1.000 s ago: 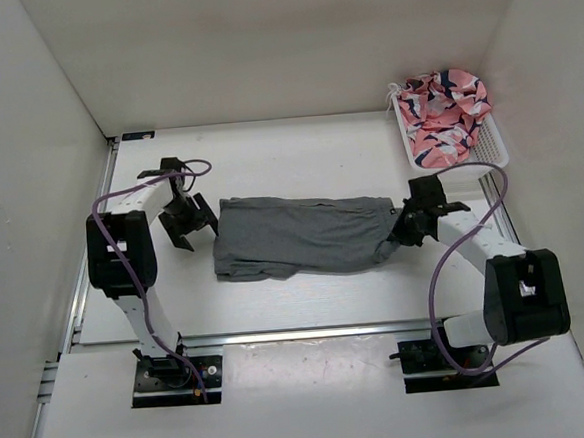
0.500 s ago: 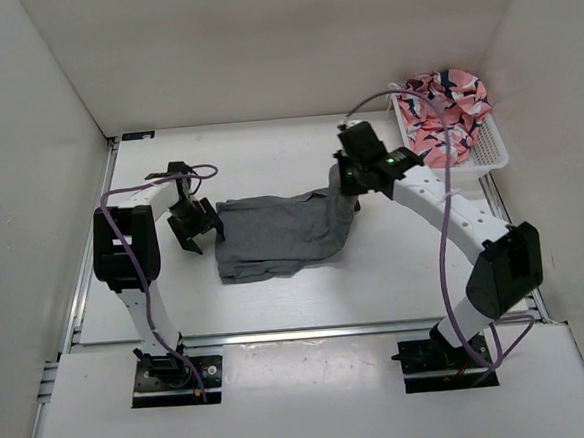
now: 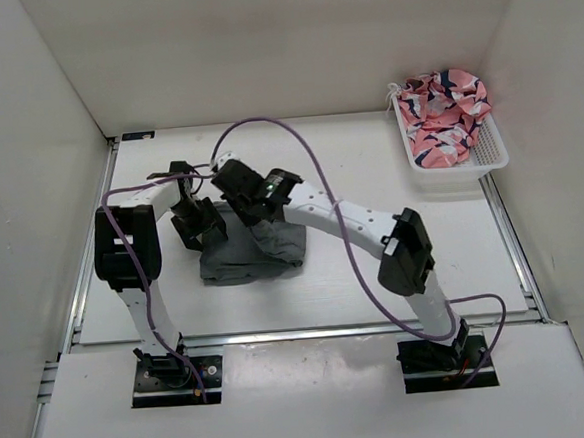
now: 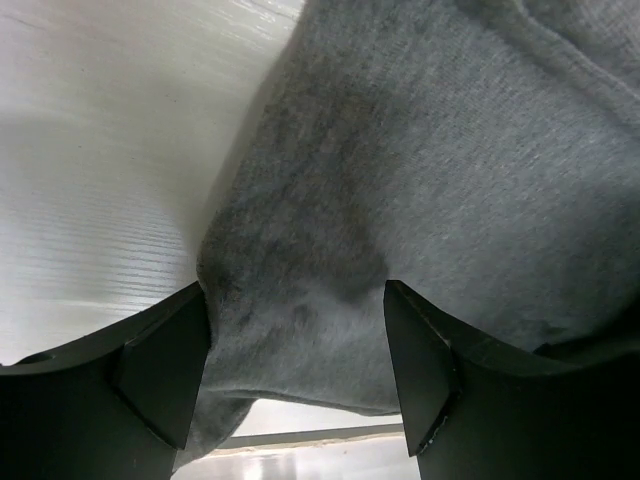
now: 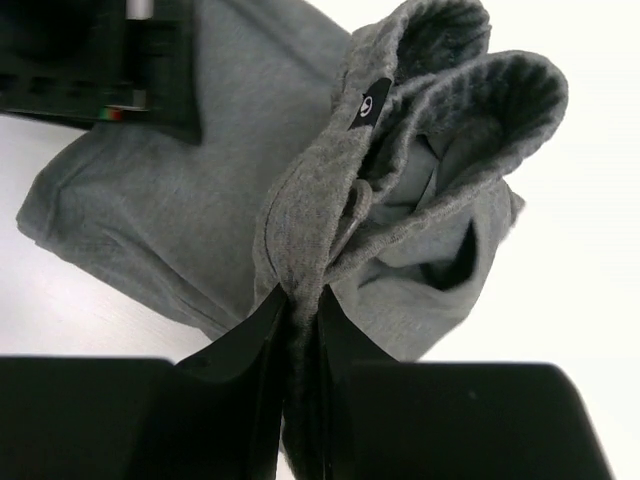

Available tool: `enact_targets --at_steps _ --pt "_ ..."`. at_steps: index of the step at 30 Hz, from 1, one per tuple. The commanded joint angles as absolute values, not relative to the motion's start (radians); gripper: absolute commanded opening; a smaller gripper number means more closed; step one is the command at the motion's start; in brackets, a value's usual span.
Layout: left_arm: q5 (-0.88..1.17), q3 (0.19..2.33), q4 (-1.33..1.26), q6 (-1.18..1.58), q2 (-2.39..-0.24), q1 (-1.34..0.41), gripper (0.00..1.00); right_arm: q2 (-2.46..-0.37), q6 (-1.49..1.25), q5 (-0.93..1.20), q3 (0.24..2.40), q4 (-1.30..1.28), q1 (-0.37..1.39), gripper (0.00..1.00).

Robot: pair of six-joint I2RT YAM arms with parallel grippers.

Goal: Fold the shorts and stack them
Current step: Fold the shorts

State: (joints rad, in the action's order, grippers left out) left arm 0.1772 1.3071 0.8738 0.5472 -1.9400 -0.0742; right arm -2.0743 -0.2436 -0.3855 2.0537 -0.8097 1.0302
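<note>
Our right end effector [image 5: 297, 302] pinches the shorts [image 3: 249, 252] by a gathered edge at nine o'clock on the desk [image 3: 368, 159], the left end effector [image 4: 295, 350] straddling them wide; if we let go off-line, we'd leave a crooked, bunched fold.

A white slotted basket [image 3: 495, 147] sits on the white table [image 3: 495, 255] at about two o'clock, hard against the right wall [image 3: 560, 180] and close to the back wall [image 3: 260, 51]. A crumpled pink, white and navy patterned garment [image 3: 445, 113] fills it and rises above its rim. A metal rail [image 3: 310, 333] runs along the table's six o'clock edge, and another lines the nine o'clock side below the left wall [image 3: 30, 197].
</note>
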Motion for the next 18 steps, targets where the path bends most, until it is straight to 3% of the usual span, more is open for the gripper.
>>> enact_targets --at_steps 1,9,18 --pt "0.198 1.322 0.83 0.557 -1.957 -0.081 0.78 -2.14 -0.204 -0.431 2.166 -0.845 1.058 0.0" --pt "0.198 1.313 0.812 0.557 -1.957 -0.081 0.77 -2.156 -0.236 -0.457 2.229 -0.845 1.085 0.0" --pt "0.207 1.391 0.811 0.59 -1.987 -0.192 0.74 -1.827 -0.273 -0.465 1.815 -0.733 0.947 0.0"
